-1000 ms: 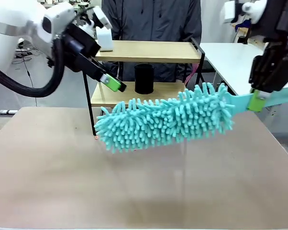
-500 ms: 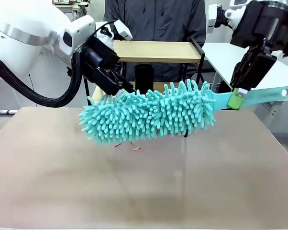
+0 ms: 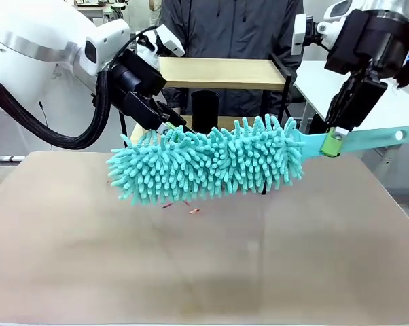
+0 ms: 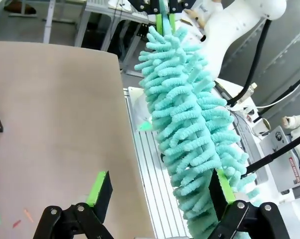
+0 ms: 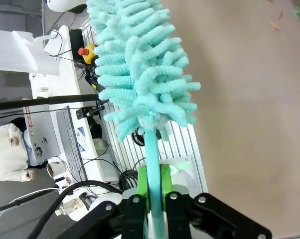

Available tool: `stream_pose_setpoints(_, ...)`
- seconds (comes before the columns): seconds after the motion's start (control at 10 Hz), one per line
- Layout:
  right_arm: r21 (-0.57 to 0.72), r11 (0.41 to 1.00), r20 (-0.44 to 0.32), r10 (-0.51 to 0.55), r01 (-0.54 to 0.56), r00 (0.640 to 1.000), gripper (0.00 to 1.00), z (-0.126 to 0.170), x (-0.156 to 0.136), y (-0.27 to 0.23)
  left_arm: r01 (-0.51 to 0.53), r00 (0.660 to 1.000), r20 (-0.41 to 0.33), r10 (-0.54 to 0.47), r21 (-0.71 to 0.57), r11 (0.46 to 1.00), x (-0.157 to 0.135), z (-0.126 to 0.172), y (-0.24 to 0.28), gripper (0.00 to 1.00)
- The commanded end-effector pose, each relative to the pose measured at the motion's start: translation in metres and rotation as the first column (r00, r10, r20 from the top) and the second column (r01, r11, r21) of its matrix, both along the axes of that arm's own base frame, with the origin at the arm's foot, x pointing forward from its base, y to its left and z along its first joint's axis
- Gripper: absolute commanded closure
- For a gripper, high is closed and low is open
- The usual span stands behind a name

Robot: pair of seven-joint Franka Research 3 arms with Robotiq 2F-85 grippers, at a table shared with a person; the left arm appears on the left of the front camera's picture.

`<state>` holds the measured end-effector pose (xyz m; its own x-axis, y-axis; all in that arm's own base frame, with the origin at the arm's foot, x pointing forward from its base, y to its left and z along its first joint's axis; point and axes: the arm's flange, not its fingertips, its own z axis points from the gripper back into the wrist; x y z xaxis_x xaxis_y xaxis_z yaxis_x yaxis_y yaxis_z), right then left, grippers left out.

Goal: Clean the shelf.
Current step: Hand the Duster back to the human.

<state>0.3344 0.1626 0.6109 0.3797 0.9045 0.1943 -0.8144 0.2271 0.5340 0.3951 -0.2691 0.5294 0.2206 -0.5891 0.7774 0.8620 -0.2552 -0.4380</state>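
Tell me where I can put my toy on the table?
The brown tabletop's near half, from its front edge toward the fluffy turquoise duster, is bare. Crowded: around the two-tier wooden shelf, with duster and black cylinder.

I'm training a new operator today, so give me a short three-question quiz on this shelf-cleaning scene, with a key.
1. True or false: the right pincer is shut on the handle of the duster.
2. On which part of the shelf does the black container stand? A) top board B) lower board C) hung on the frame
3. Fill in: the jaws of the left pincer stand ____.
Key: 1 true; 2 B; 3 open.
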Motion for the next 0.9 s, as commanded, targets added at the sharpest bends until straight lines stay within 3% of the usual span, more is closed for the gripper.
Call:
stream_pose_setpoints(0.0,-0.004,1.0,0.0,0.007,-0.007,1.0,0.88,-0.001,-0.003,0.0,-0.026,0.999,-0.046,0.026,-0.012,1.0,0.004,0.007,0.003,0.0)
stream_pose_setpoints(0.3,-0.002,1.0,-0.004,-0.008,0.008,1.0,0.88,-0.004,0.0,-0.003,-0.035,0.997,-0.062,0.034,-0.02,0.999,0.006,0.012,0.01,0.0)
stream_pose_setpoints(0.8,0.079,0.995,0.008,-0.069,0.068,0.998,0.88,-0.004,0.007,-0.011,0.076,0.993,-0.096,-0.072,0.036,0.997,-0.007,0.001,-0.005,0.0)
